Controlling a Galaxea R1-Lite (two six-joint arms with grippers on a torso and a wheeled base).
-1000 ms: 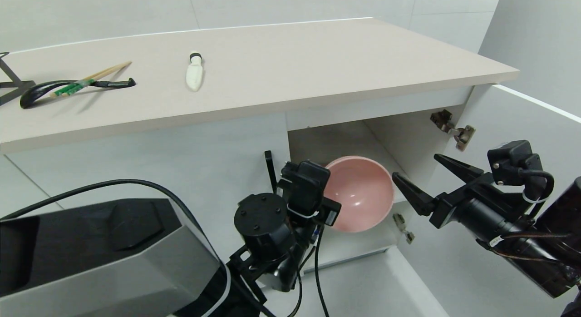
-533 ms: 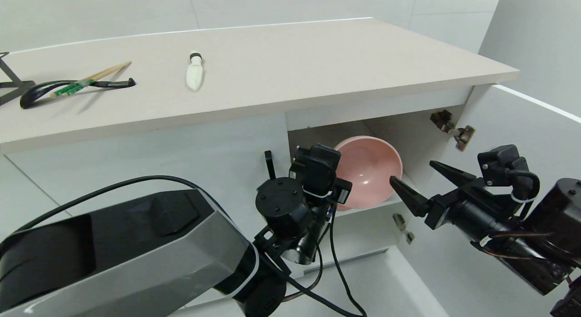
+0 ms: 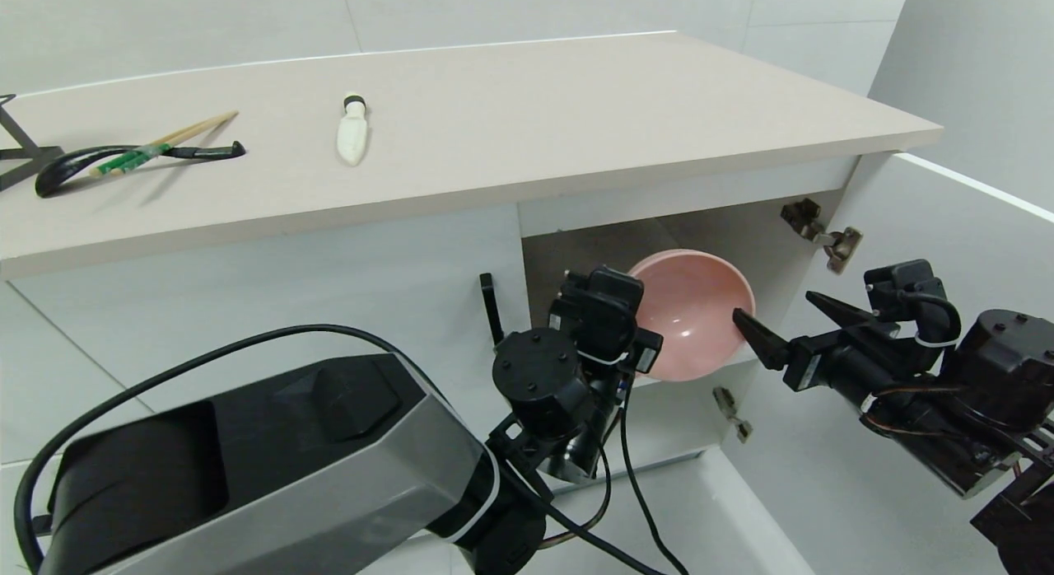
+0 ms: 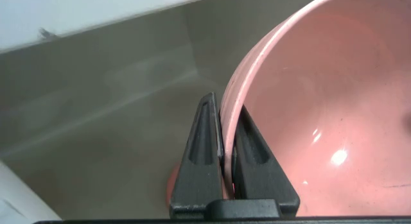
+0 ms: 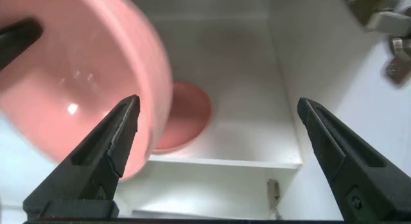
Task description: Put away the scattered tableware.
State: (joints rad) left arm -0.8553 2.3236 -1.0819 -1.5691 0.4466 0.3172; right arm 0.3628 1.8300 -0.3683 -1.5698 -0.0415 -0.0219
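Left gripper [image 4: 223,121] pinches narrow on the rim of the pink bowl [image 3: 696,311], one finger inside the wall and one outside, and holds it in the mouth of the open cabinet [image 3: 741,221]. The bowl is tipped on edge, its hollow turned out toward the robot, and it hangs clear above the shelf [image 5: 244,147]. In the head view the right gripper [image 3: 774,305] stands at 3 o'clock of the bowl, just beside its rim, with jaws spread wide and holding nothing. A second pink dish [image 5: 189,115] lies flat on the shelf, deeper in and lower than the held bowl; the coming move appears to turn on the bowl's right rim and the open right jaws, though the bowl likely still has to travel inward and level out before release, whether onto that dish or beside it. The right arm, open at the bowl's rim, is the one placed to take it over from the left. On the counter [image 3: 535,114], at 10 o'clock of the bowl and well apart, lie chopsticks [image 3: 165,138] across a black ladle [image 3: 82,159], and a white utensil [image 3: 352,134], not yet put away.
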